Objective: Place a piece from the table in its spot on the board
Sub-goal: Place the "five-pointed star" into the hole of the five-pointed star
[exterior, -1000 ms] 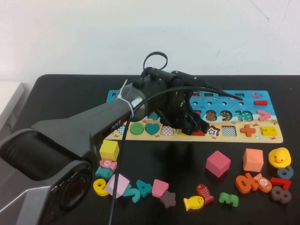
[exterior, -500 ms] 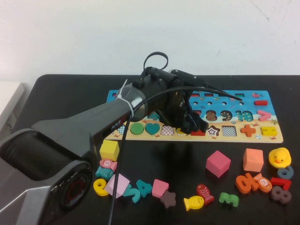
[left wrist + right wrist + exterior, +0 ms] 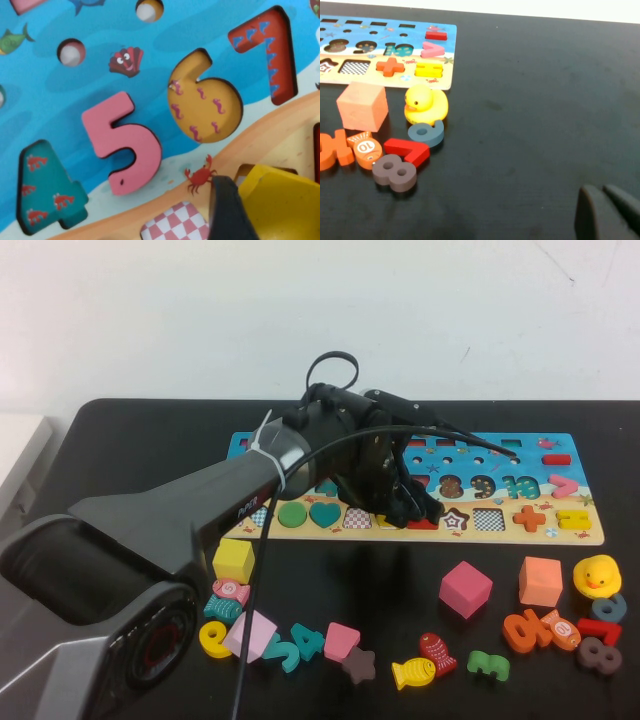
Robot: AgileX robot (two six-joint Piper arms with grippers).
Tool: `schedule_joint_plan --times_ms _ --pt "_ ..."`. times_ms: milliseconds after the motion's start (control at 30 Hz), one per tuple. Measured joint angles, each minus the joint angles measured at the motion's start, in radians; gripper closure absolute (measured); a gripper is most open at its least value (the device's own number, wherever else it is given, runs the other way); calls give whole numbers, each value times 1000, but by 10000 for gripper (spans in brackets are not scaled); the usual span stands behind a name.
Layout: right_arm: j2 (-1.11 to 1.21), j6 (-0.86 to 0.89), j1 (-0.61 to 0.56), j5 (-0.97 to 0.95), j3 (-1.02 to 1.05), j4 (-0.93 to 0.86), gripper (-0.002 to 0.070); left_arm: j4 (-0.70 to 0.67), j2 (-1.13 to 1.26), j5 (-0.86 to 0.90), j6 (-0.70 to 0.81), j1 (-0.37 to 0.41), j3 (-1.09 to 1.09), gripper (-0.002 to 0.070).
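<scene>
One gripper is working: the left gripper point(image 3: 408, 508) sits low over the board point(image 3: 560, 530) at its shape row, clamped on the piece point(image 3: 280, 200) (yellow, tilted over a slot), evidently to seat it. Right gripper point(image 3: 607, 212) hangs over bare table point(image 3: 530, 100), well clear, fingers pressed together, holding nothing.

**Where everything sits on the table right now**

The board point(image 3: 560, 530) lies across the far middle of the table point(image 3: 130, 430). The left gripper point(image 3: 415, 512) is down over the board's near row of slots, closed on the piece point(image 3: 280, 200), which sits just beside the crab print. The right gripper point(image 3: 607, 212), fingers together, hangs over bare table well right of the duck point(image 3: 424, 104). Loose blocks and numbers lie in front of the board.
</scene>
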Motion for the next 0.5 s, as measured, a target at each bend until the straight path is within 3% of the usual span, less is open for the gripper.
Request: schedule_joint_plan --times_ms 200,500 --pt "0 0 0 0 0 0 657 -4 0 4 10 0 0 229" --pt "0 0 0 0 0 0 658 -4 -2 8 12 0 0 211"
